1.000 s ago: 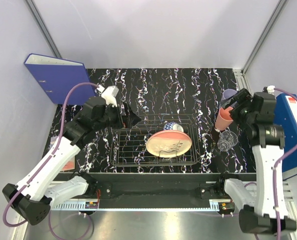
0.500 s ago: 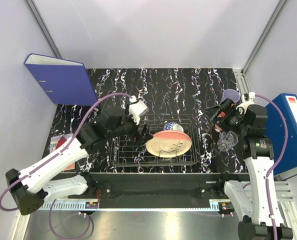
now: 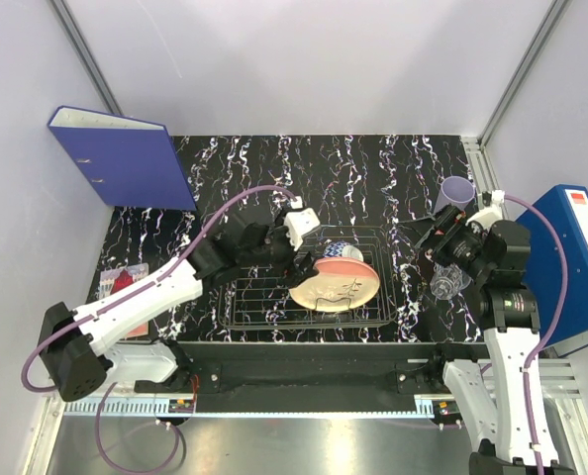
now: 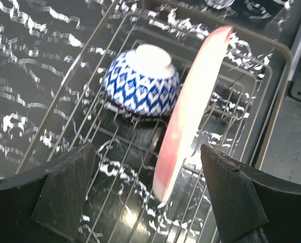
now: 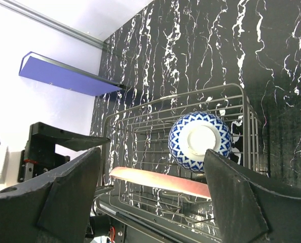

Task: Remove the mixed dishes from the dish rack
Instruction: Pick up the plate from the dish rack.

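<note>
Left gripper: jaws spread, straddling tilted pink plate beside overturned patterned bowl in dish rack. Right gripper: spread, empty.

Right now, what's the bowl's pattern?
The bowl is blue-and-white diamond patterned; best in left wrist view.

We can read no words, numbers or brand names in any of these views. The blue box at the right edge carries a red label, but its print is too small for us to make out.
</note>
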Controlling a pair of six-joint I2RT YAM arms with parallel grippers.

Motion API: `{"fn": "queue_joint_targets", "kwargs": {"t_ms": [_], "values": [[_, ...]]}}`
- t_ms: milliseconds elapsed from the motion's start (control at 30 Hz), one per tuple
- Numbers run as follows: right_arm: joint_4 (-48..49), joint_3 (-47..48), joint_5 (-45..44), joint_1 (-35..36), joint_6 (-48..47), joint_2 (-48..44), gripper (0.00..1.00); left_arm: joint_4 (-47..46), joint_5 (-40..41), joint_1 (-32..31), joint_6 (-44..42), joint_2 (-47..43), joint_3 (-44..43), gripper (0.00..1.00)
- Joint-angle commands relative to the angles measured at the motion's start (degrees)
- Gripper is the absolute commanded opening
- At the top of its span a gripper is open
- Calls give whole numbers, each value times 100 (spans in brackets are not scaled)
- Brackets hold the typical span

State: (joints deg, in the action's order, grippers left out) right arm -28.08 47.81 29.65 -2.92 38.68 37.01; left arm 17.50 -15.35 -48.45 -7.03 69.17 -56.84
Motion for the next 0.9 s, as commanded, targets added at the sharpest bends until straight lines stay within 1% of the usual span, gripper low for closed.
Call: {"fn": "queue_joint_targets", "kwargs": {"t_ms": [0,100,267,300,400,467,600,800,833,867], "values": [[329,-140,243,46,35,25,89,-589,-302,-147,-141,167,15,86],[355,-158,287,46,26,34,89,-624,-240,-209,-106,317,24,84],[355,-184,270,46,0,-1,89,-748,-424,-253,-97,325,94,80],[347,-193,278,54,0,7,89,-748,-451,-253,-97,343,94,76],[382,-228,287,46,35,8,89,-704,-591,-253,-115,457,85,67],[390,-246,278,46,26,-1,89,-678,-697,-253,-115,536,94,59],[391,-255,269,54,26,8,88,-669,-829,-262,-80,738,120,50],[408,-290,269,46,26,60,89,-660,-934,-262,-88,818,147,32],[417,-299,269,46,35,52,88,-651,-934,-262,-114,809,138,26],[417,-307,269,46,35,60,88,-608,-917,-262,-132,809,121,22]]}}
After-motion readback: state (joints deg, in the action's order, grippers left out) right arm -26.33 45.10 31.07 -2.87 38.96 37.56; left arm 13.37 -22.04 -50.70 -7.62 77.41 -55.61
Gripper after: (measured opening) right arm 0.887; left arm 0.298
